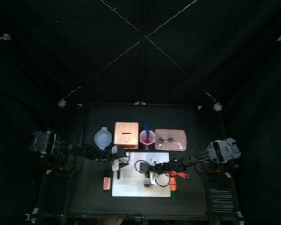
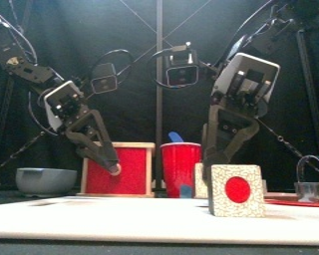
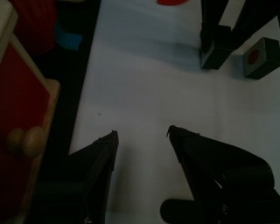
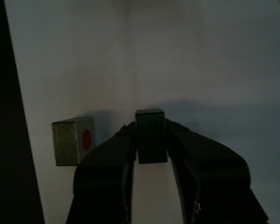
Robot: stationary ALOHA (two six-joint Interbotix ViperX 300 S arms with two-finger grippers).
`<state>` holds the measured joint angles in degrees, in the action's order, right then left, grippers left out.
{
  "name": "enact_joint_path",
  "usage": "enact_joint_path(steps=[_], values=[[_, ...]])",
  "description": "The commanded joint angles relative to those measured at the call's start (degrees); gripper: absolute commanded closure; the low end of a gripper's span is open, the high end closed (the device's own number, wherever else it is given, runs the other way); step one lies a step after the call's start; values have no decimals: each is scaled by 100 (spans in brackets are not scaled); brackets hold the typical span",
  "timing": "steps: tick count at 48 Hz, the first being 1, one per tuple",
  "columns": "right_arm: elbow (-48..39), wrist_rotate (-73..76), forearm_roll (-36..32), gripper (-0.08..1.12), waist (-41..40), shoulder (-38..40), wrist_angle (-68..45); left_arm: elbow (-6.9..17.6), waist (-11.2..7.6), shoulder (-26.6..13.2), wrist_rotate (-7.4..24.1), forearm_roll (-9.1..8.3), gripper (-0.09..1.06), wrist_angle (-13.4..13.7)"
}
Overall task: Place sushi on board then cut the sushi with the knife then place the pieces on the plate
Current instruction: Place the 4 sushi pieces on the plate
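Note:
A sushi piece [image 2: 235, 189] with a red centre, also seen as sushi piece [image 4: 78, 143] and sushi piece [image 3: 262, 57], stands on the white board [image 1: 140, 183]. Right beside it my right gripper [image 2: 226, 149] reaches down to the board, shut on a dark sushi block [image 4: 150, 136]. My left gripper [image 3: 140, 144] hangs open over the board's left part [image 3: 154, 87] with nothing between its fingers; from the front, the left gripper [image 2: 107, 159] shows before the red drawer. A red cup [image 2: 181, 167] holds a blue knife [image 2: 175, 137]. The pink plate [image 1: 170, 138] lies behind the board.
A wooden box with a red drawer front [image 2: 120, 169] and a blue-grey bowl [image 2: 45, 180] stand at the back left. A metal cutter [image 2: 313, 181] sits at the right. A small red thing [image 1: 104, 183] lies left of the board.

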<state>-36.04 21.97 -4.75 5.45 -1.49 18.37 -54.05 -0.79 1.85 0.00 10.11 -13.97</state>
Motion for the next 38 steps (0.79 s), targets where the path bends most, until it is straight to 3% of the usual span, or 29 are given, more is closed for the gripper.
enact_joint_path(steps=[1, 16, 26, 38], values=[[-141, 9, -18, 48, -413, 738, 272, 44, 9, 26, 9, 0, 11, -26], [-861, 18, -299, 48, -1907, 1986, 1433, 53, 9, 26, 26, -9, 11, -18], [-1327, 26, -193, 48, -2839, 2065, 1626, 35, 9, 26, 26, -9, 11, -26], [-1608, 9, -220, 48, -3331, 2109, 1670, 35, 53, 26, 35, -18, 11, 35]])
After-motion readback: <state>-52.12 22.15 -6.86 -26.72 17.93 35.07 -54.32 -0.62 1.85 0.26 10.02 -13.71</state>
